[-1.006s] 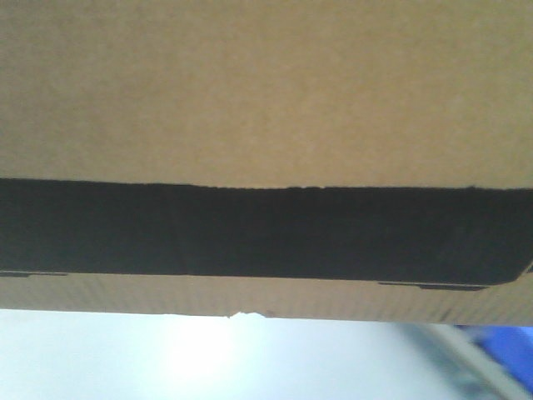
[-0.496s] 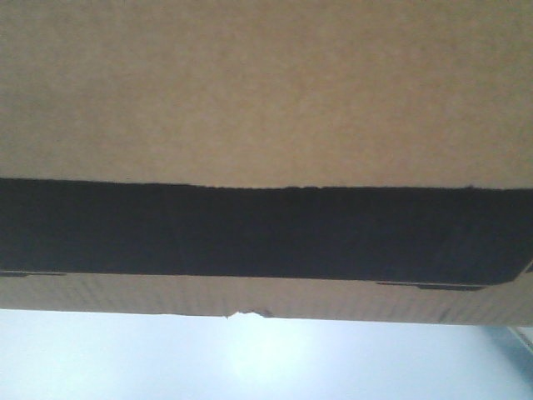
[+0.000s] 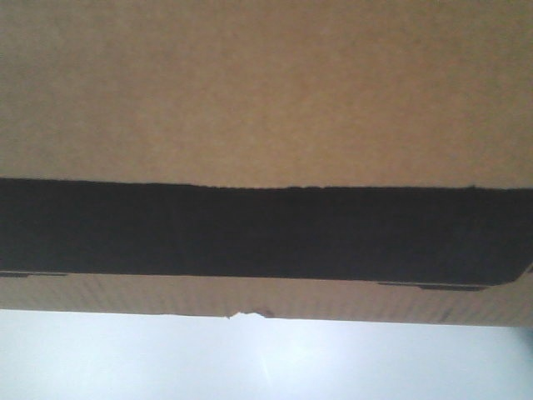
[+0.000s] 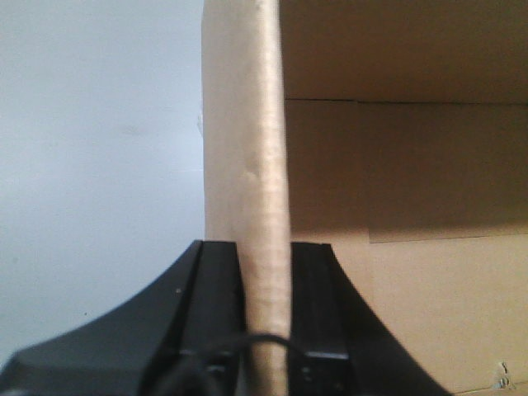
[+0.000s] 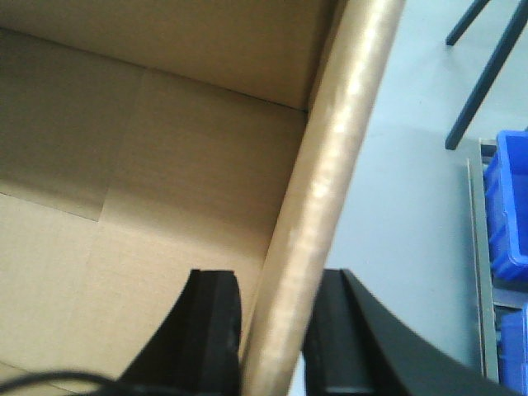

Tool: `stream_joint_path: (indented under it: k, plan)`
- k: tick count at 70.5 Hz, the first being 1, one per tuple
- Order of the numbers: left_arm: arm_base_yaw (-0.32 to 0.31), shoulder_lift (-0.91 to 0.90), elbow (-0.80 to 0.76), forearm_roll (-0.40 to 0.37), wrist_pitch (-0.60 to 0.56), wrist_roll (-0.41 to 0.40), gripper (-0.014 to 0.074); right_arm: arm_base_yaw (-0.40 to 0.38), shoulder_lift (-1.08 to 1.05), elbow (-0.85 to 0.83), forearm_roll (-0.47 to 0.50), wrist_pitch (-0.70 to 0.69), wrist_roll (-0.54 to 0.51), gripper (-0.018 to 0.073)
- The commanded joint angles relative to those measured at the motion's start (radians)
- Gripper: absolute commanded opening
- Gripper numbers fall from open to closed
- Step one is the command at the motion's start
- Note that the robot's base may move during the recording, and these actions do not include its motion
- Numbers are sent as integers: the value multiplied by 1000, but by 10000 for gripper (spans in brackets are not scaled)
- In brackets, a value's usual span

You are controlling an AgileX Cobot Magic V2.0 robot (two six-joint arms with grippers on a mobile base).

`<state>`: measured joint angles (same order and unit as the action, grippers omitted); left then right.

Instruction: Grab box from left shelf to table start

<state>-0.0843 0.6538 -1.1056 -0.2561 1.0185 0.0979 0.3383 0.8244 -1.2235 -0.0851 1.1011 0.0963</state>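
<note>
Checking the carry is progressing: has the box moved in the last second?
Yes. The box fills the front view unchanged, but the blue bin at lower right slid out rightward, so the box swung left, away from it.

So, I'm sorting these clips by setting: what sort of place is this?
Probably a storeroom or warehouse-style workspace. Blue plastic bins sit on a metal shelf, a large open cardboard box is in hand, and the floor is plain and pale.
</note>
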Motion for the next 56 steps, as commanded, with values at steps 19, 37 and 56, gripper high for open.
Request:
stream_joint_path:
  k: [19,37,56]
  plan:
    - [-19,-4,-45,-266,-103,0,-97,9,-2,-29,85,-174,-50,70]
    - [-19,-4,-45,-266,-103,0,-97,9,-2,-29,85,-173,-50,70]
    - [-19,-4,-45,-266,-103,0,-97,9,-2,-29,85,-174,-50,70]
